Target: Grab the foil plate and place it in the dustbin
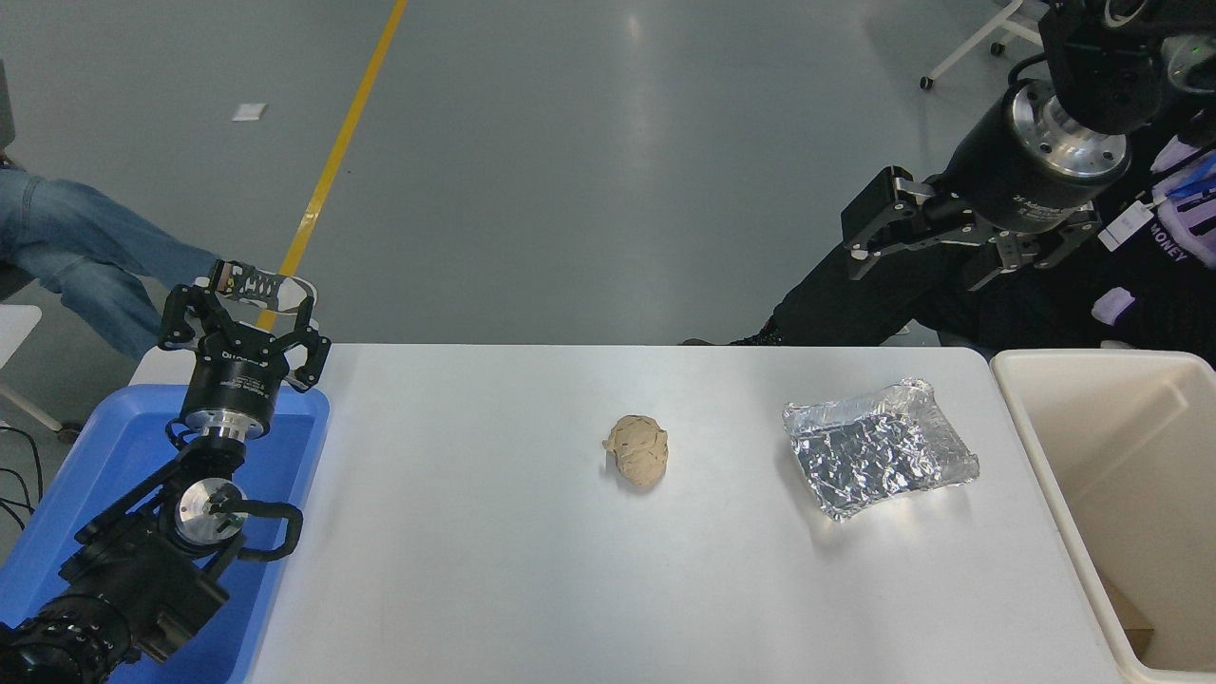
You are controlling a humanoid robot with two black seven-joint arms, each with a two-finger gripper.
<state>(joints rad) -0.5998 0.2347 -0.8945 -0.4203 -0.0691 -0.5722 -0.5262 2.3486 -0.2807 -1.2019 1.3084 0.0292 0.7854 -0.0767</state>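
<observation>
black fingers of the right gripper stand spread wide with nothing between them, raised beyond the table's far right corner, pointing left. the left gripper is also spread open and empty, parked over the far end of the blue bin at the lower left. the foil plate lies flat on the white table, right of centre, just beside the dustbin but apart from it. a tan crumpled lump, possibly paper, sits mid-table. a person's jeans-clad legs show at the left edge.
</observation>
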